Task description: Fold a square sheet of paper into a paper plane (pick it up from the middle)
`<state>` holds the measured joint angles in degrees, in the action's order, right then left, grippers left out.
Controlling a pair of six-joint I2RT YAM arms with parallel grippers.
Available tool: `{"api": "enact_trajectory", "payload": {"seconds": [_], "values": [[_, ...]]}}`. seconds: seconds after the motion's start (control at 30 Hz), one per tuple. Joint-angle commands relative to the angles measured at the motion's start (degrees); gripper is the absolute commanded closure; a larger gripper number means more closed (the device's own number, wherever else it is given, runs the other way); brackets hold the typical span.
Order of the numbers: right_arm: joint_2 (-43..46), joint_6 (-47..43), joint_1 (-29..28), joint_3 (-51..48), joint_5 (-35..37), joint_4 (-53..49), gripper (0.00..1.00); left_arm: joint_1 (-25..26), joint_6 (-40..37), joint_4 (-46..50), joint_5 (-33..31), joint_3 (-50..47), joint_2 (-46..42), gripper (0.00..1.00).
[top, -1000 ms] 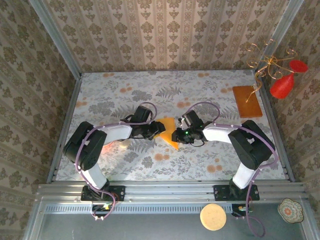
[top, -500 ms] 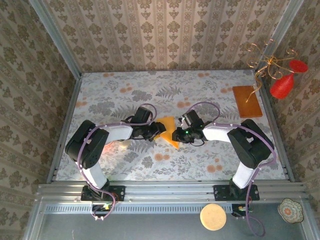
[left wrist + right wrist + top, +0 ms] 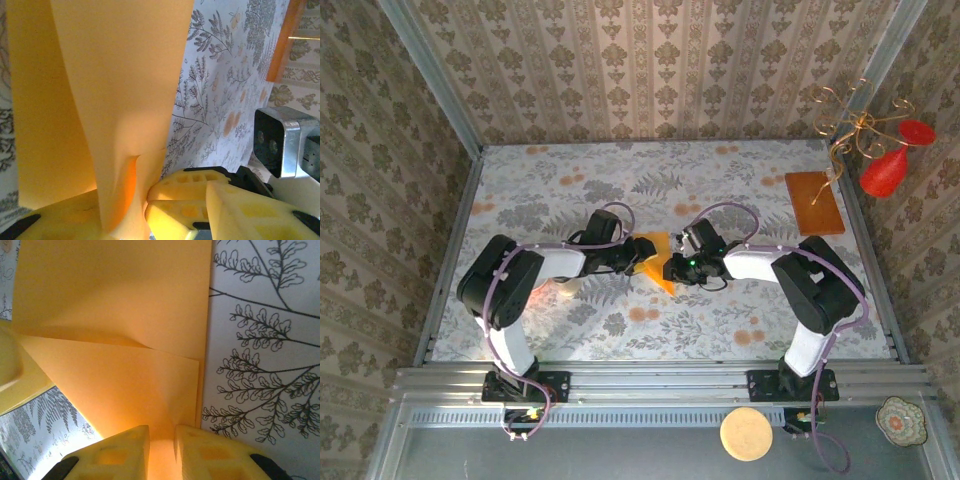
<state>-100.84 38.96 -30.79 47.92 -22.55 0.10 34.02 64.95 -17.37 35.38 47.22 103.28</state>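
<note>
At the middle of the floral table (image 3: 570,190), the left gripper (image 3: 640,257) reaches in from the left and is closing on the orange-yellow sheet of paper (image 3: 661,283). In the left wrist view the sheet runs down between its yellow fingers (image 3: 182,192), which are still apart. The paper is partly folded, with one diagonal crease and an overlapping flap in the right wrist view. It lies on the table between the two grippers, its lower corner pointing toward the near edge. The right gripper (image 3: 672,268) meets it from the right, its fingers (image 3: 115,454) part open with the sheet's edge between them. Well apart, by the right wall, lies a brown-orange board (image 3: 815,203).
</note>
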Motion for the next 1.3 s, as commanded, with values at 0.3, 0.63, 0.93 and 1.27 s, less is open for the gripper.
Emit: {"api": "enact_trajectory", "payload": {"seconds": [0.3, 0.63, 0.93, 1.27], "values": [[-3.3, -1.8, 0.7, -0.4, 2.8, -3.3, 0.79, -2.6, -4.6, 0.4, 5.6, 0.1, 3.5, 0.63], [-3.2, -2.0, 0.9, -0.3, 3.0, -3.6, 0.79, -4.2, -10.0, 6.7, 5.3, 1.6, 3.1, 0.75], [1.0, -4.9, 1.0, -0.6, 4.1, -2.5, 0.75, -4.8, -11.2, 10.2, 3.1, 3.6, 1.9, 0.94], [18.4, -11.8, -3.3, -8.1, 25.5, -0.4, 0.56, -1.3, -9.7, 24.4, -8.3, 10.8, -1.7, 0.95]]}}
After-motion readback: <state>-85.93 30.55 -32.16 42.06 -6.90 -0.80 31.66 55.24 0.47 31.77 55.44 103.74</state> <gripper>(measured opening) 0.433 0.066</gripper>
